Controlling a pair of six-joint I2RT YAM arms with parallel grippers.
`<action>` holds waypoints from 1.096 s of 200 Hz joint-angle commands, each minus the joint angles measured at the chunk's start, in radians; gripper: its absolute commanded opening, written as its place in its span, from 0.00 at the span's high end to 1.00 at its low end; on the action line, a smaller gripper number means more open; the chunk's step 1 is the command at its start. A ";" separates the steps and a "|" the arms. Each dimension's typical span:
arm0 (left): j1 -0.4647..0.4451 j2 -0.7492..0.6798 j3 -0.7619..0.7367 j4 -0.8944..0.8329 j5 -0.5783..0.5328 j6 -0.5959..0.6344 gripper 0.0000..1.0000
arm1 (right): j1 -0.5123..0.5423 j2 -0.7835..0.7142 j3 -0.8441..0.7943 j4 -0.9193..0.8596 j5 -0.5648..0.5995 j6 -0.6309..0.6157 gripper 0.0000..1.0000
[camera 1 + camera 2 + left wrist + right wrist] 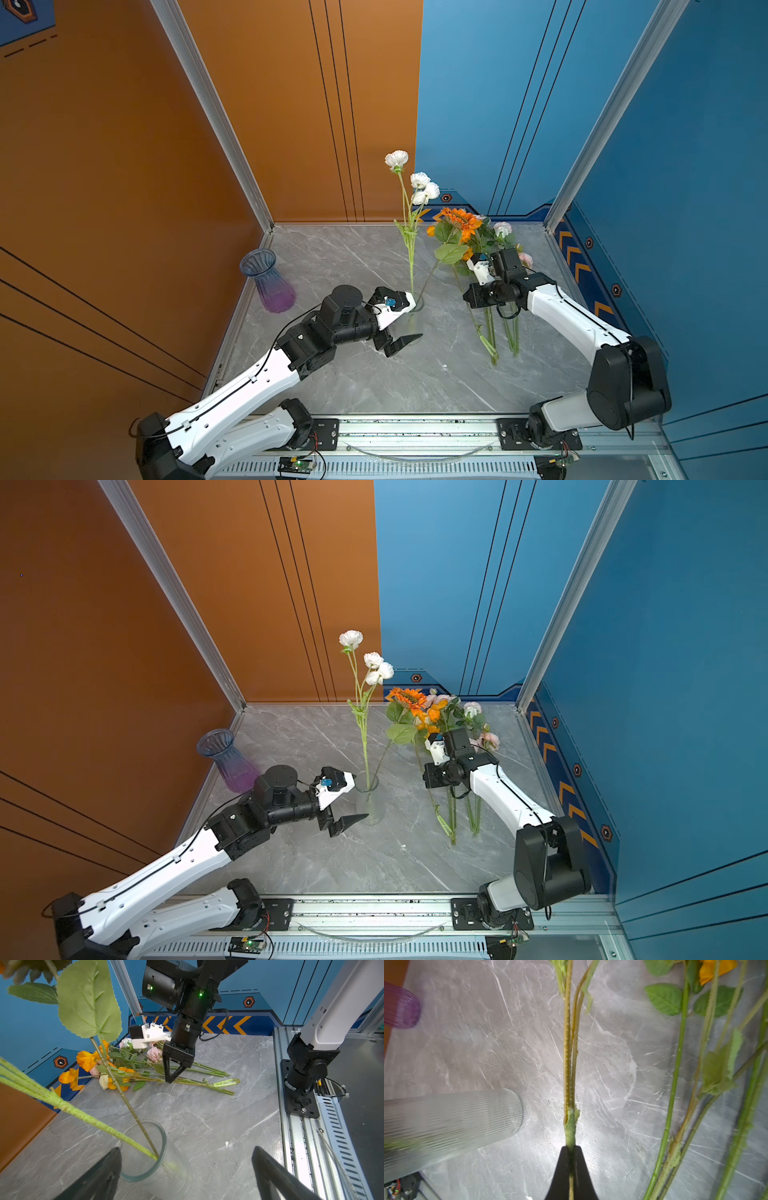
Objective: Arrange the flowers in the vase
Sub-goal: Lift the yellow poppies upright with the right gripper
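Over by clear vase (176, 1178) I've got L gripper (186, 1148) spread wide, empty — R gripper (571, 1148) clamped on flower stem (570, 1126).

The clear vase (452, 1120) looks like finely ribbed glass, the tabletop (395, 374) glossy grey marble, the flower stems (570, 1124) matt and fuzzy.

top views: high, looking down, far | wrist views: close, low | all share: clear vase (165, 1145)

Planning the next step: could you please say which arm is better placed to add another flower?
Right: the right gripper is shut on a loose flower stem; the left gripper is open, empty, beside the clear vase.
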 commanded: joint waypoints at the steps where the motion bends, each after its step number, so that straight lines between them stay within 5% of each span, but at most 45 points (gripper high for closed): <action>1: 0.011 -0.015 -0.008 -0.015 0.006 0.013 0.02 | -0.045 -0.056 -0.002 0.027 -0.149 0.060 1.00; 99: 0.012 -0.030 -0.007 -0.018 0.003 0.017 0.02 | -0.273 -0.138 -0.068 0.547 -0.520 0.617 1.00; 123: 0.011 -0.033 -0.007 -0.018 0.003 0.019 0.02 | -0.292 -0.148 -0.042 0.536 -0.511 0.603 1.00; 159: 0.012 -0.038 -0.009 -0.018 0.002 0.022 0.02 | -0.290 -0.210 -0.031 0.493 -0.382 0.508 1.00; 219: 0.126 -0.108 -0.007 -0.018 0.016 0.021 0.02 | -0.080 -0.441 -0.034 0.412 0.228 0.213 1.00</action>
